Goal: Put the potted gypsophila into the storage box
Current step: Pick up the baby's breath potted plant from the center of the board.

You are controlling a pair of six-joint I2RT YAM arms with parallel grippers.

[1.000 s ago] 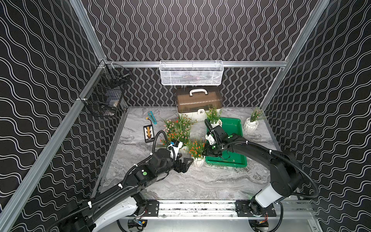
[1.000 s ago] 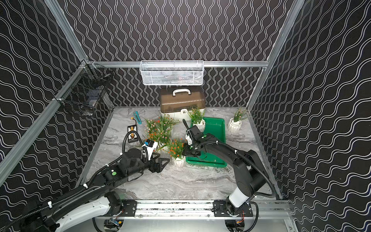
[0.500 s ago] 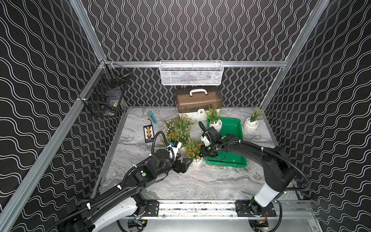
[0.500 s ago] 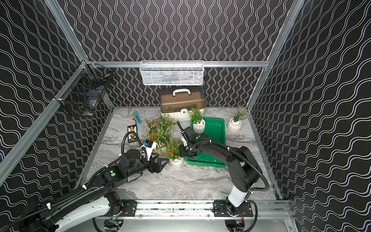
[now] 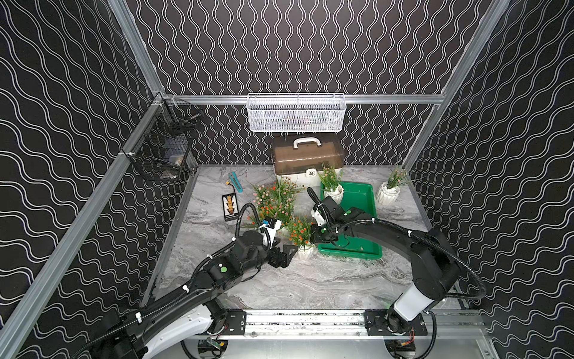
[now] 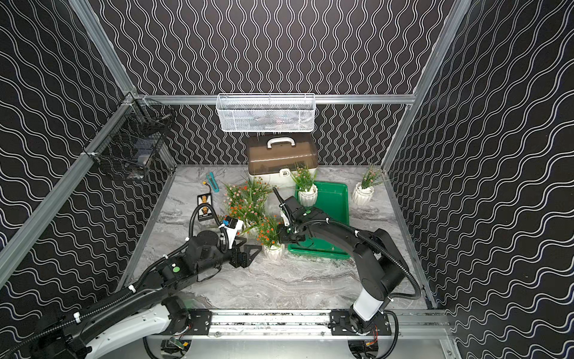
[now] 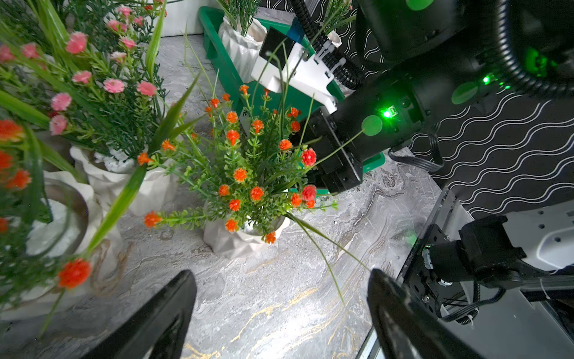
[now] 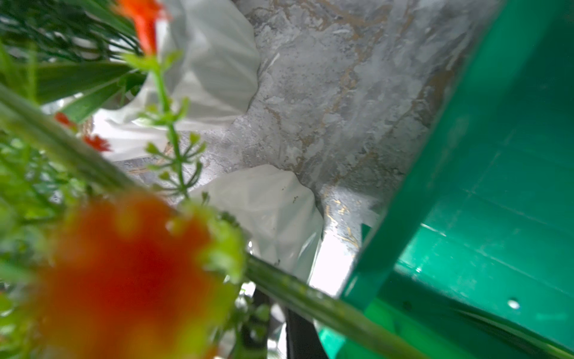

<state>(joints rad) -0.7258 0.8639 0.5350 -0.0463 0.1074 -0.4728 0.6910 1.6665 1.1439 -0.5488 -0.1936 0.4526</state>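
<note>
The storage box (image 5: 357, 199) (image 6: 332, 199) is a green tray at the right of the marble table. One potted gypsophila (image 5: 334, 192) stands in its far left corner and another (image 5: 388, 194) stands right of it. An orange-flowered potted gypsophila (image 5: 302, 251) (image 6: 273, 250) (image 7: 242, 239) stands on the table by the tray's near left corner. My right gripper (image 5: 312, 237) (image 7: 310, 183) (image 8: 279, 329) is buried in its foliage, shut on the stems. My left gripper (image 5: 284, 255) (image 7: 281, 276) is open just left of that pot, with nothing between its fingers.
Several more potted plants (image 5: 276, 202) crowd together left of the tray. A white case with a brown lid (image 5: 307, 158) stands at the back under a white mesh basket (image 5: 295, 113). A black card (image 5: 230, 206) and a blue tool (image 5: 236, 181) lie at the far left.
My right gripper has closed on the orange plant's stems. The left arm has barely moved.
</note>
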